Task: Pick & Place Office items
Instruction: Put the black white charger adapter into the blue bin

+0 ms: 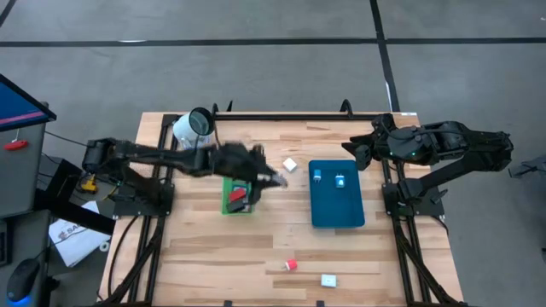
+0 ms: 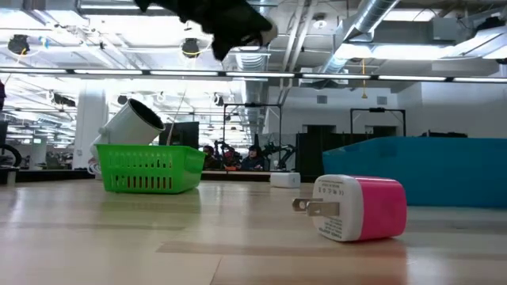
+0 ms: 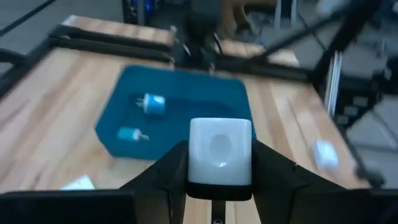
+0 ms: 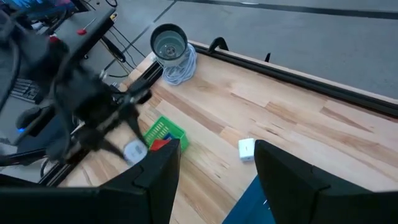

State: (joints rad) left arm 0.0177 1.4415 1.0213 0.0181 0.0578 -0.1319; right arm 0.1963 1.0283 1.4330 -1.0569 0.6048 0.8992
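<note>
My left gripper (image 1: pixel 275 178) hangs high above the table between the green tray (image 1: pixel 238 195) and the blue tray (image 1: pixel 337 193), shut on a white block (image 3: pixel 220 151). Red and black items (image 1: pixel 236 198) lie in the green tray. Two blue-and-white items (image 3: pixel 144 117) rest on the blue tray's floor. Lying on the table are another white block (image 1: pixel 290 164), a pink-and-white plug (image 2: pixel 358 207) and a small white piece (image 1: pixel 328 280). My right gripper (image 4: pixel 217 177) is open and waits at the table's right far side, past the blue tray. My left gripper pinches the white block by two opposite side faces (image 3: pixel 194 155), one dark finger on each side. The block is lifted clear of the table, and its pale rounded end face looks toward the wrist camera. How far back it reaches between the fingers does not show.
A white cylinder with a dark opening (image 1: pixel 195 125) lies at the far left of the table, behind the green tray. The near half of the wooden table (image 1: pixel 213 256) holds only the plug and the small white piece. Metal arm frames stand along both side edges.
</note>
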